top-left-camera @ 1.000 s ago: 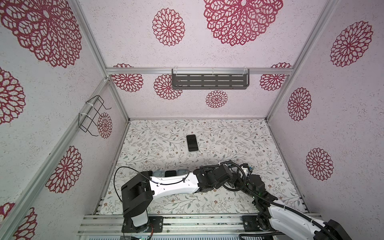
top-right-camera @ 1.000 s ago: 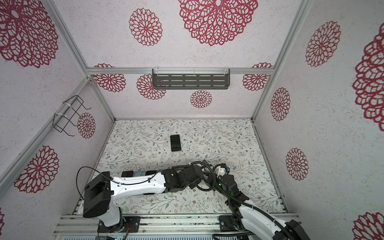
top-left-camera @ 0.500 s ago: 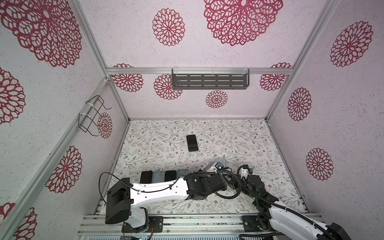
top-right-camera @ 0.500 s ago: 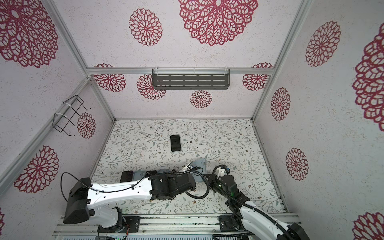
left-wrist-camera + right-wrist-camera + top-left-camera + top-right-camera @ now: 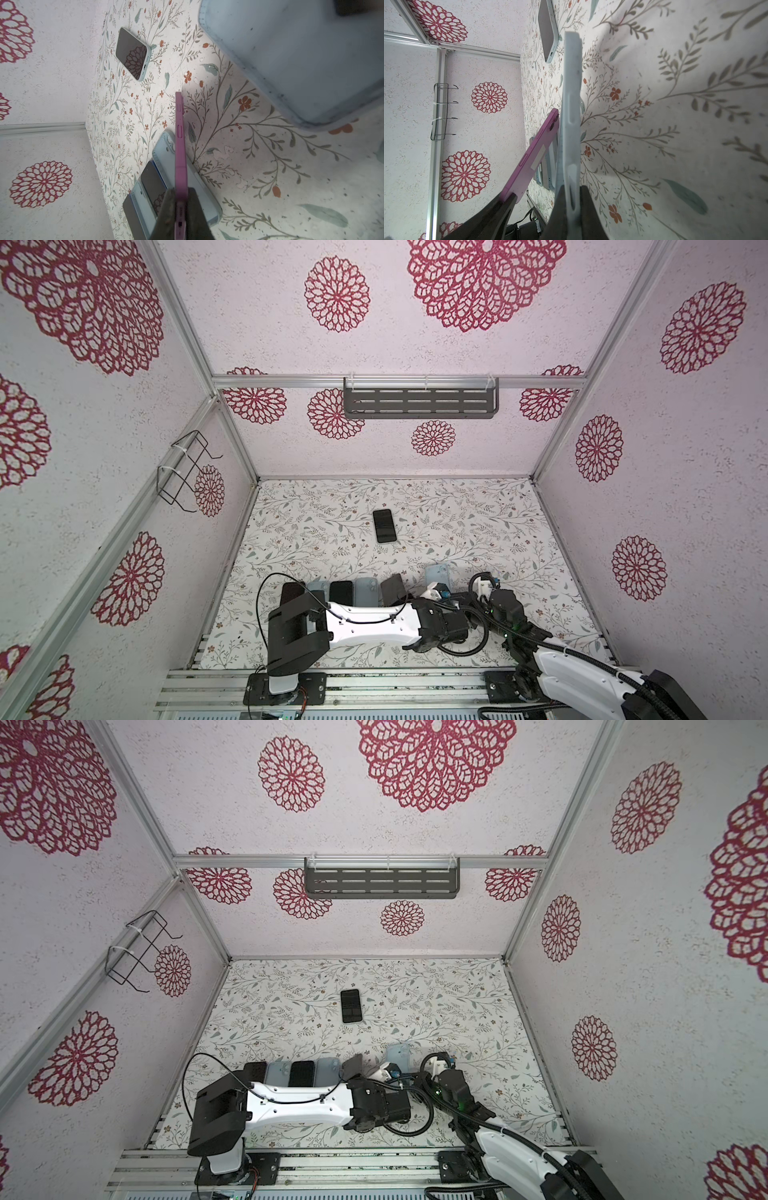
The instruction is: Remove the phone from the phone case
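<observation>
**Phone and case separated, one in each arm.** The left end effector pinches the pink phone at its port end. The right end effector pinches the pale blue-grey case at one end, with its fingers pressed against the two faces. The pink phone is outside the case. In both top views the phone appears as a tilted dark screen near the middle of the surface. The case is at its 3 o'clock, with a gap between them.

**Other items.**
- A row of four lies flat and edge to edge at the 9 o'clock of the pink phone, dark-screened phones alternating with pale cases. Which face of those cases is up cannot be told.
- A lone phone lies screen up at 12 o'clock, well apart, with a pale teal rim around it.
- A dark slotted shelf hangs on the back wall at 12 o'clock.
- A wire basket hangs on the left wall at 9 o'clock.

**Views compared.**
- The top views give the layout, but the wrists hide both sets of fingers.
- The left wrist view shows the pink phone edge-on, with its side buttons, and the broad face of the case.
- The right wrist view reverses this. The case is edge-on with its button cut-outs, and the phone shows its pink back with two lenses and a pale label.
</observation>
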